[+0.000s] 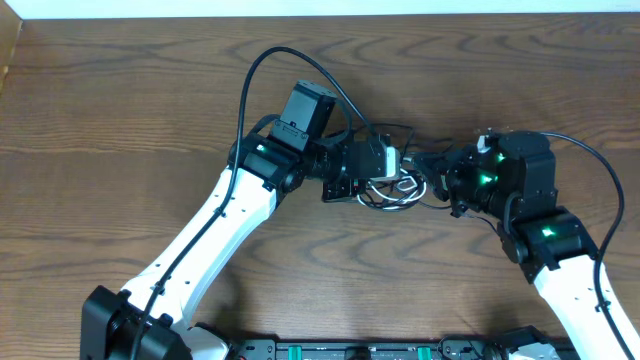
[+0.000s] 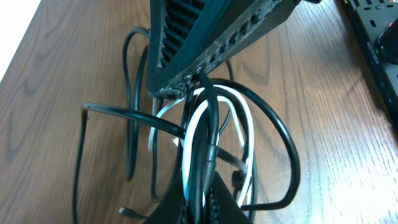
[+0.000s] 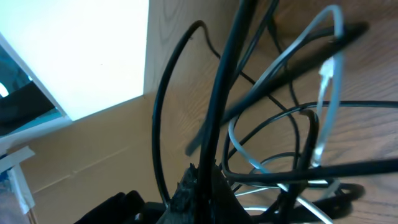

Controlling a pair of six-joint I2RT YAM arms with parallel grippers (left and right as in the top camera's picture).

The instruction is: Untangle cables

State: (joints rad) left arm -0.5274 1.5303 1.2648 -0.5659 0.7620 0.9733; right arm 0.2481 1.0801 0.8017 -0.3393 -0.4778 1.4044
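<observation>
Surface: dark brown wooden table point(image 1: 120, 90) with long streaky grain and a matt finish.
Tangle: thin black cords point(image 1: 385, 206) and one thin white cord point(image 1: 405, 185) are wound together, a little right of centre and held up above the table, in the narrow space between the two grippers.
Lie of the loops: several arcs hang clear of the wood rather than lying flat. The white cord point(image 2: 249, 134) passes inside a wide black loop point(image 2: 273, 118).
Left gripper point(image 1: 388, 168): reaches in from the left. In its wrist view the tips point(image 2: 198, 199) are drawn together on one of the thin black cords, which runs up out of the pinch.
Right gripper point(image 1: 428, 165): faces it from the right. Its tips point(image 3: 198, 186) look closed on another black strand point(image 3: 227, 81) that rises steeply, though the tips are blurred.
Why held so: with two holds close together on opposite sides of the knot, drawing them apart should probably open the loops.
Materials: the cords are round and smooth, with a faint gloss, and stiff enough to keep a springy curve. The white cord point(image 3: 324, 73) seems to carry a small pale plug. The gripper bodies are dark and ribbed, and the arms are white shells.
Not part of the task: a thicker black arm cable point(image 1: 246, 95) arcs over the left arm.
Progress: the knot is not yet undone.
</observation>
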